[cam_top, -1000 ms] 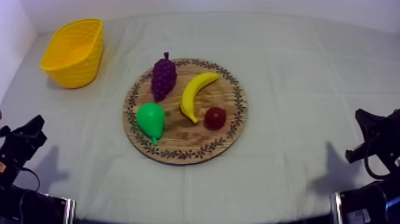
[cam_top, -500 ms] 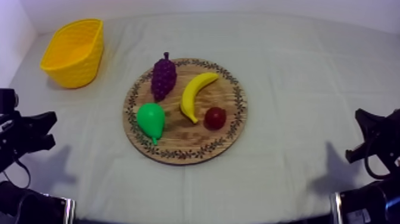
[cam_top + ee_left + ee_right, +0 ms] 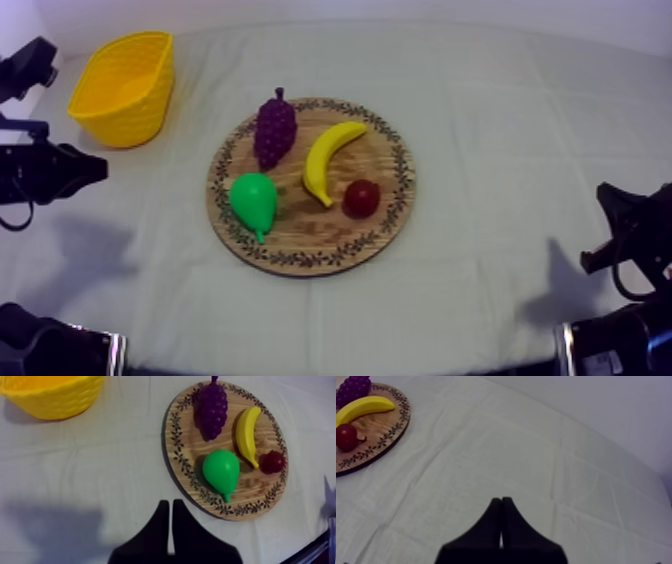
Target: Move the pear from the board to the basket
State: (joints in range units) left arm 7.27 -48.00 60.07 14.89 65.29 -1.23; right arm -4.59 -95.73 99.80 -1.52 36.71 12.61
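Since the earlier frames, the left gripper (image 3: pixel 95 168) has climbed from the low left edge of the top view, and you now see it over the cloth (image 3: pixel 500 130) in front of the yellow basket (image 3: pixel 125 105), pointing toward the wooden board (image 3: pixel 300 238) but well apart from it. Nothing else has shifted. The pear (image 3: pixel 253 200) lies on the board's near left part, stem toward the rim, beside the banana (image 3: pixel 328 158) and in front of the grapes (image 3: pixel 275 128); the small red fruit (image 3: pixel 361 197) sits to the banana's right. The right gripper (image 3: pixel 608 194) rests low at the right edge, far from the board.

From the left wrist view, you can see this gripper's fingers (image 3: pixel 161 526) pressed together into a narrow wedge, holding nothing, over bare cloth just short of the board's rim. The pear (image 3: pixel 221 470) lies on the board ahead of the tips and off to one side. The basket (image 3: pixel 55 398) stands well apart from the board.

From the right wrist view, you see its fingers (image 3: pixel 508 521) likewise pressed together and empty above the cloth, with the banana, small red fruit and grapes on the board far off.
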